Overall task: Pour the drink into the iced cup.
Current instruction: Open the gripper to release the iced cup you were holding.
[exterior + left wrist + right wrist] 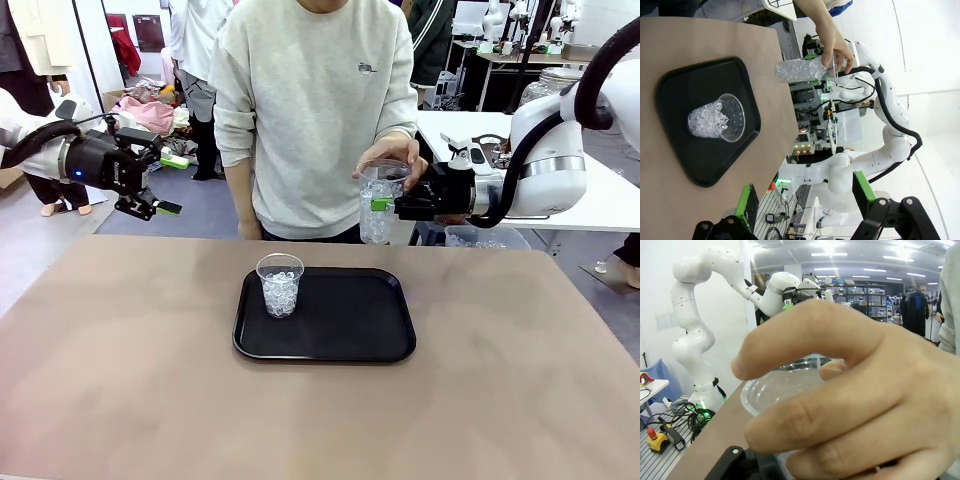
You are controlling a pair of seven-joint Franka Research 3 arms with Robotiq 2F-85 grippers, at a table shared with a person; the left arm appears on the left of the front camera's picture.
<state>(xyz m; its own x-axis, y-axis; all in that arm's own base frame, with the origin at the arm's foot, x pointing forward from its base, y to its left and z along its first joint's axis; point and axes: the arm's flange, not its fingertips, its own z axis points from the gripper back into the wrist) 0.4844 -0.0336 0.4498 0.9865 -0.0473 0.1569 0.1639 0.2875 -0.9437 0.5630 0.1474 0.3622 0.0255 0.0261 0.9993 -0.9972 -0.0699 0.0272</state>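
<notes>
Centrally, on the left part of the tray (350, 320), a clear cup (280, 285) is set upright, mostly filled with ice (281, 296). Past the tray's far right corner, near the far edge of the table (120, 380), a second cup (376, 218), also loaded with ice, is held upright in the air. It is clamped at its side by the right gripper (385, 205), and its rim is covered from above by a person's hand (395, 160). The left gripper (802, 190) is held with jaws apart, raised and well to the tray's left. The tray's right part is left bare, and bare table is seen on every side of the tray.
</notes>
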